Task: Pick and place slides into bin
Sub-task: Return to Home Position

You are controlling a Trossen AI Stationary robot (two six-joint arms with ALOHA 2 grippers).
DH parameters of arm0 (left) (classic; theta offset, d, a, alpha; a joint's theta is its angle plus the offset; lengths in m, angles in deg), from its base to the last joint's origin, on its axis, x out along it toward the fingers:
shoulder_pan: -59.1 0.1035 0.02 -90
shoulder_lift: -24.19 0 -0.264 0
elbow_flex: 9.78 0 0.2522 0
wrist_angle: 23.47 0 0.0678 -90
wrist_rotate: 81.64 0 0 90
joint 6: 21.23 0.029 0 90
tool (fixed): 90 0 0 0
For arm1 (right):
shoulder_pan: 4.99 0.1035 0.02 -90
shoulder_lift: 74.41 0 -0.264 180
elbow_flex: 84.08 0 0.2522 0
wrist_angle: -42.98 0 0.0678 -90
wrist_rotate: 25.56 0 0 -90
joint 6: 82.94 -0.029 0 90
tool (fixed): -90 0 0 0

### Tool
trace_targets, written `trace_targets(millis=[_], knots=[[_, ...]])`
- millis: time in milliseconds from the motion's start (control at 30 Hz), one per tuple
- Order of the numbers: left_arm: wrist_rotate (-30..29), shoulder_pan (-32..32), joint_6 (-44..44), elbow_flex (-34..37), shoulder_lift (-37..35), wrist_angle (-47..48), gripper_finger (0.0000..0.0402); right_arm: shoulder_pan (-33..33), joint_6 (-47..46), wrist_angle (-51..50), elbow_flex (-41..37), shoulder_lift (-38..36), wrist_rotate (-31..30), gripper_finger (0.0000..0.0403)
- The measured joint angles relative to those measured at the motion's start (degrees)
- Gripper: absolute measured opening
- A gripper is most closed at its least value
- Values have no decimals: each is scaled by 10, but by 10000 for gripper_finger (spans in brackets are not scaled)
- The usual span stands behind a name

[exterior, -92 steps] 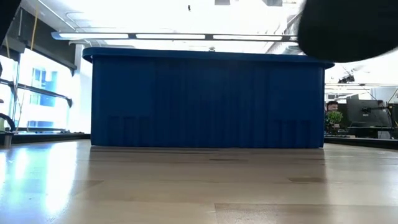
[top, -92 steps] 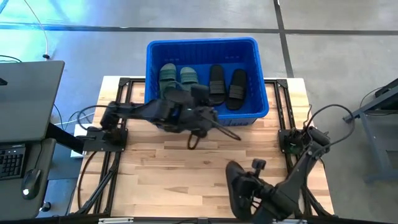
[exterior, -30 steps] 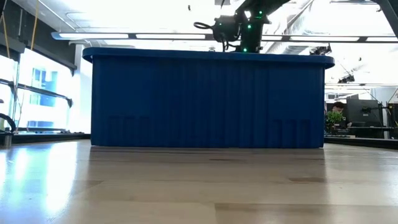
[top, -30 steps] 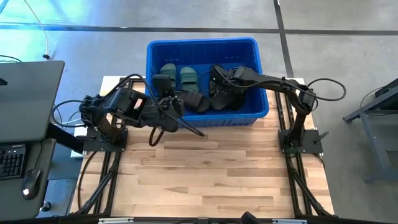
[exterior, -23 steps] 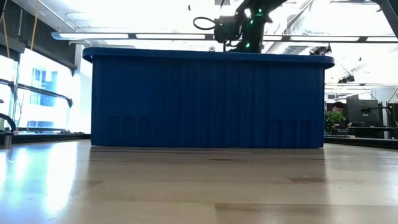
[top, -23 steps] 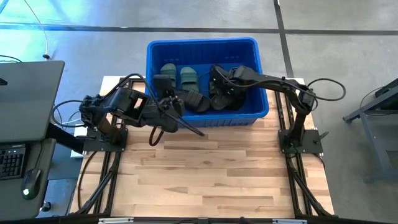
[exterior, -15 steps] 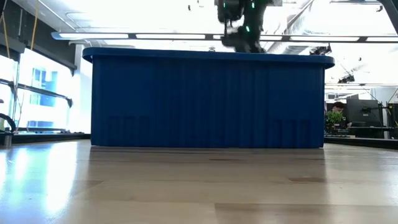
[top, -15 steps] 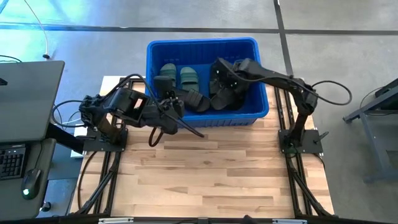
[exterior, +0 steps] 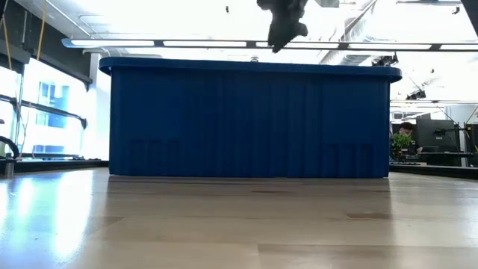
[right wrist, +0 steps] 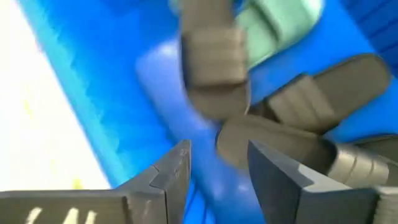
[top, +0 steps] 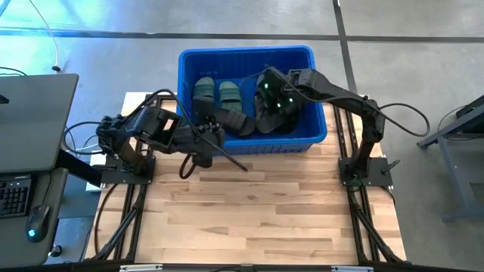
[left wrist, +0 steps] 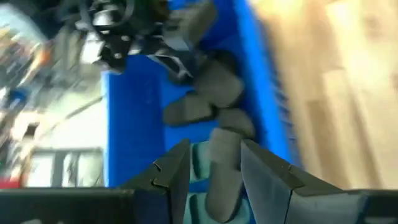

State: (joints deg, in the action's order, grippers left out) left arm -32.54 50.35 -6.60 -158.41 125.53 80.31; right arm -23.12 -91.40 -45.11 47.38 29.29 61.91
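All the slides [top: 249, 113] are in the bin [top: 189, 60], both claws empty

The 2 muted green ones [top: 217, 93] lie side by side toward the left end of the blue crate. The black ones [top: 236, 122] are heaped crosswise next to them, broad straps up, and I count 4 in the right wrist view. The right claw [top: 266, 97] hangs above the middle of the bin, fingers [right wrist: 171, 171] spread with nothing between them. The left claw [top: 214, 131] sits at the bin's front wall, also spread and empty, looking in at the pile. The bin is at the far edge of the wooden surface [top: 249, 211], which is bare in front of it. A grey desk [top: 34, 113] stands off to the left. From the low view the bin's ribbed wall blocks any look inside.
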Motion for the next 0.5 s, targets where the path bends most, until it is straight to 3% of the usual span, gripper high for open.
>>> trace_targets(millis=[100,200,300,400,500], knots=[[67,0,54,0,-12,0,127,19,58,-83,19,0,1,145],[162,0,59,0,-20,0,127,40,-10,-165,26,0,-3,145],[256,0,22,0,-24,0,127,73,-15,-150,26,-7,11,149],[293,-3,7,1,-37,0,127,117,14,-140,26,-32,24,153],[285,-12,-2,1,-66,-1,127,164,3,-125,26,-68,-3,158]])
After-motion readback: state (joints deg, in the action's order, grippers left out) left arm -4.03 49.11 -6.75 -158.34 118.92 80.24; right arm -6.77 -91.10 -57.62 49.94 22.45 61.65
